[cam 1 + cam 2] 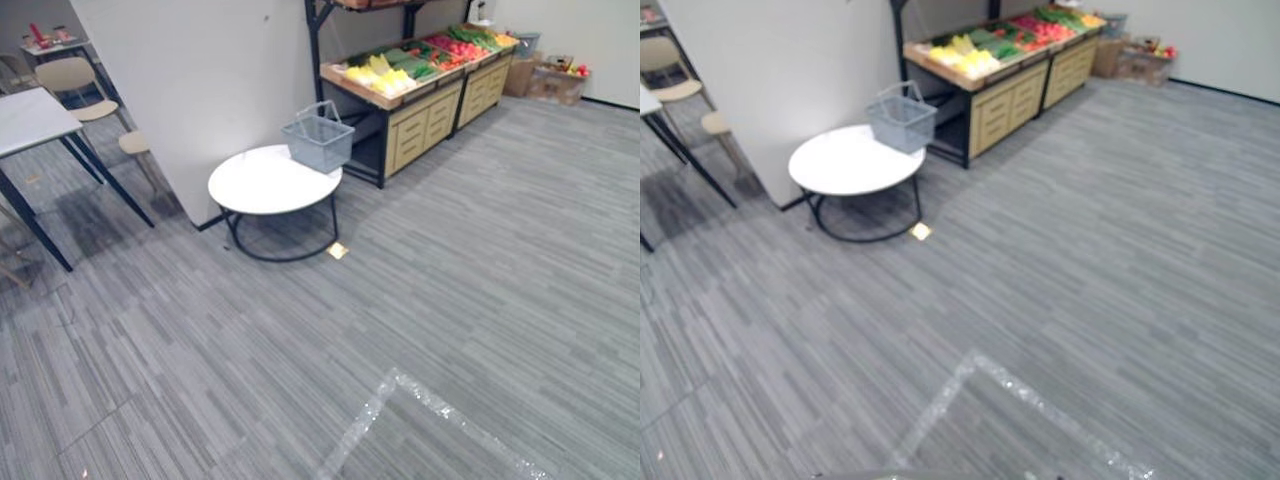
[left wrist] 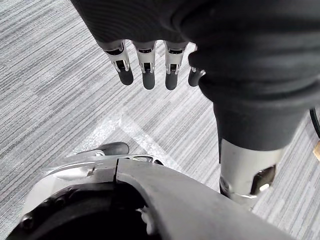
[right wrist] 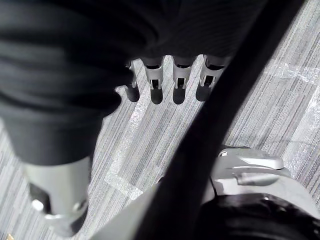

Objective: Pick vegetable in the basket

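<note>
A grey wire basket [image 1: 318,140] stands at the far edge of a round white table [image 1: 262,185], also seen as the basket [image 1: 901,119] in the right eye view. Behind it a wooden produce stand [image 1: 420,105] carries yellow, green and red vegetables [image 1: 385,75]. My left hand [image 2: 145,65] hangs over the grey carpet with its fingers relaxed and nothing in them. My right hand [image 3: 172,82] hangs the same way, open and holding nothing. Both hands are far from the basket and the stand.
A white partition wall [image 1: 200,80] rises just left of the round table. A dark-legged desk [image 1: 35,125] and a beige chair [image 1: 75,85] stand at far left. Cardboard boxes [image 1: 555,80] sit at the back right. A small yellow tag [image 1: 338,250] lies on the carpet.
</note>
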You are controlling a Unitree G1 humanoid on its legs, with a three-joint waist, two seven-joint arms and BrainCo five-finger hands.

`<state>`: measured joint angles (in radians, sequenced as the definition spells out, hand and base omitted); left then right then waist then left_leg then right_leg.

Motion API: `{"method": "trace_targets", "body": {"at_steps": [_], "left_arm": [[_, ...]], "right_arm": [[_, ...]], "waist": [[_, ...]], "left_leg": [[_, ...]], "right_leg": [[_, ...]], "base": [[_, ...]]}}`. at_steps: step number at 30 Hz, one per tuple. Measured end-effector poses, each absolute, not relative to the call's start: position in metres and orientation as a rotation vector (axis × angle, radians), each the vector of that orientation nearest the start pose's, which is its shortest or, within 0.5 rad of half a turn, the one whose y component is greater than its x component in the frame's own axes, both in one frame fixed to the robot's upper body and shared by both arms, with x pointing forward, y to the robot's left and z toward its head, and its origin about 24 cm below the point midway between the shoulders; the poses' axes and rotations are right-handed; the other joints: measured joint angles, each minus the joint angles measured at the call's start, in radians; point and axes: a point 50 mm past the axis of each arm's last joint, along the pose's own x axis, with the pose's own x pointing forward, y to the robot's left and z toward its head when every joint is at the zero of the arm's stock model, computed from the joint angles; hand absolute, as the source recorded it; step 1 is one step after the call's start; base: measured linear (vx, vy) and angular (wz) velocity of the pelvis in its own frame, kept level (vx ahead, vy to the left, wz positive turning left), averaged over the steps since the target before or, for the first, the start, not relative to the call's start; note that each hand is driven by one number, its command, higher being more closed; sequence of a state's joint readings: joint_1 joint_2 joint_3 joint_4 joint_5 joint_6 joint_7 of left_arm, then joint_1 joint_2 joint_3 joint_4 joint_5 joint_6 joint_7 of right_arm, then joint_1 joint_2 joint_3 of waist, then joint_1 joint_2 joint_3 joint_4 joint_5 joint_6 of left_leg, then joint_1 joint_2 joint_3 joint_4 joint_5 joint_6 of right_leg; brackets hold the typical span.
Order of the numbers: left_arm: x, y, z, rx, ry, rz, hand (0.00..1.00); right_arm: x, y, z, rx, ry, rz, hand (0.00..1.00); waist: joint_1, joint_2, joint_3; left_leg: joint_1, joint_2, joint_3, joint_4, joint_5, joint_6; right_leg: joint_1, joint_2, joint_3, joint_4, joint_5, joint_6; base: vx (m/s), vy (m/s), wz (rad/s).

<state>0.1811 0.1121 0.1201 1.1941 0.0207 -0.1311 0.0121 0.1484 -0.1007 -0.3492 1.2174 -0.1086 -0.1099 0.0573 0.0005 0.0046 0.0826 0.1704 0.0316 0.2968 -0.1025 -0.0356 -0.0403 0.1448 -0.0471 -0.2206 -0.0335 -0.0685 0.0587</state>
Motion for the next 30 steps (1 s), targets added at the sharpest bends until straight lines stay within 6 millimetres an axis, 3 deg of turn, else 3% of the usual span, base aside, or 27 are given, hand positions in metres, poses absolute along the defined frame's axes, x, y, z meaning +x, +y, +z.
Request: {"method": "trace_targets", "body": {"at_steps": [10,11,13,15,17,18,21,24,26,28,29,30], "left_arm": [[0.045,0.210,-0.170,0.036,1.198,0.206,0.00],[0.045,0.212,-0.169,0.031,1.194,0.220,0.00],[0.050,0.218,-0.167,0.032,1.170,0.240,0.00],[0.059,0.220,-0.165,-0.001,1.127,0.277,0.00],[0.059,0.218,-0.165,-0.057,1.123,0.326,0.00],[0.057,0.214,-0.166,-0.093,1.128,0.347,0.00],[0.055,0.213,-0.167,-0.119,1.134,0.363,0.00],[0.053,0.210,-0.168,-0.130,1.139,0.360,0.00],[0.050,0.208,-0.169,-0.139,1.144,0.382,0.00],[0.047,0.205,-0.170,-0.160,1.151,0.397,0.00],[0.041,0.212,-0.169,-0.153,1.164,0.412,0.00],[0.038,0.216,-0.169,-0.143,1.168,0.421,0.00]], "right_arm": [[0.044,-0.223,-0.170,0.111,1.208,-0.331,0.00],[0.044,-0.221,-0.170,0.119,1.208,-0.330,0.00],[0.045,-0.216,-0.171,0.134,1.206,-0.326,0.00],[0.042,-0.217,-0.171,0.135,1.216,-0.330,0.00],[0.039,-0.227,-0.170,0.113,1.221,-0.347,0.00],[0.039,-0.231,-0.169,0.101,1.221,-0.353,0.00],[0.052,-0.234,-0.167,0.100,1.187,-0.357,0.00],[0.075,-0.231,-0.164,0.073,1.136,-0.313,0.00],[0.093,-0.228,-0.159,0.011,1.084,-0.243,0.00],[0.100,-0.231,-0.157,-0.029,1.069,-0.213,0.00],[0.104,-0.225,-0.157,-0.033,1.067,-0.185,0.00],[0.104,-0.221,-0.158,-0.024,1.070,-0.171,0.00]], "waist": [[-0.001,0.010,0.058],[0.001,0.000,0.062],[-0.002,-0.023,0.079],[0.001,-0.034,0.104],[0.000,-0.010,0.128],[0.004,0.000,0.131],[0.010,0.001,0.133],[0.027,0.004,0.134],[0.031,0.026,0.135],[0.034,0.040,0.136],[0.046,0.009,0.130],[0.051,-0.013,0.118]], "left_leg": [[0.004,0.012,0.009,0.007,-0.004,-0.008],[-0.018,0.019,0.019,0.056,-0.024,-0.030],[-0.101,0.036,0.023,0.230,-0.071,-0.051],[-0.262,0.085,0.017,0.563,-0.082,-0.052],[-0.371,0.131,-0.014,0.810,-0.028,-0.044],[-0.431,0.130,-0.049,0.897,-0.051,-0.044],[-0.481,0.123,-0.065,0.807,-0.067,-0.047],[-0.478,0.125,-0.066,0.440,-0.010,-0.042],[-0.490,0.160,-0.090,0.209,0.040,-0.054],[-0.507,0.185,-0.089,0.224,0.063,-0.055],[-0.522,0.152,-0.057,0.326,0.120,-0.044],[-0.533,0.131,-0.037,0.355,0.099,-0.019]], "right_leg": [[-0.021,0.005,0.005,0.058,-0.027,-0.013],[-0.042,-0.001,0.012,0.096,-0.049,-0.019],[-0.064,-0.019,0.009,0.133,-0.080,-0.026],[-0.066,-0.034,-0.006,0.162,-0.107,-0.036],[-0.029,-0.031,-0.024,0.177,-0.129,-0.039],[-0.007,-0.041,-0.031,0.177,-0.139,-0.032],[-0.004,-0.062,-0.023,0.174,-0.145,-0.022],[-0.003,-0.094,0.001,0.173,-0.165,0.009],[0.012,-0.098,0.011,0.161,-0.188,0.046],[0.044,-0.101,0.025,0.145,-0.211,0.080],[0.079,-0.164,0.045,0.127,-0.240,0.080],[0.081,-0.188,0.056,0.127,-0.245,0.063]], "base": [[0.02,-0.019,-0.02],[-0.03,-0.063,-0.05],[-0.03,-0.065,0.09],[-0.05,-0.114,0.25],[0.01,-0.030,0.32],[0.05,0.046,0.21],[0.11,0.096,-0.04],[0.27,0.252,-0.21],[0.37,0.391,-0.14],[0.40,0.409,-0.21],[0.50,0.439,-0.32],[0.67,0.446,-0.17]]}}
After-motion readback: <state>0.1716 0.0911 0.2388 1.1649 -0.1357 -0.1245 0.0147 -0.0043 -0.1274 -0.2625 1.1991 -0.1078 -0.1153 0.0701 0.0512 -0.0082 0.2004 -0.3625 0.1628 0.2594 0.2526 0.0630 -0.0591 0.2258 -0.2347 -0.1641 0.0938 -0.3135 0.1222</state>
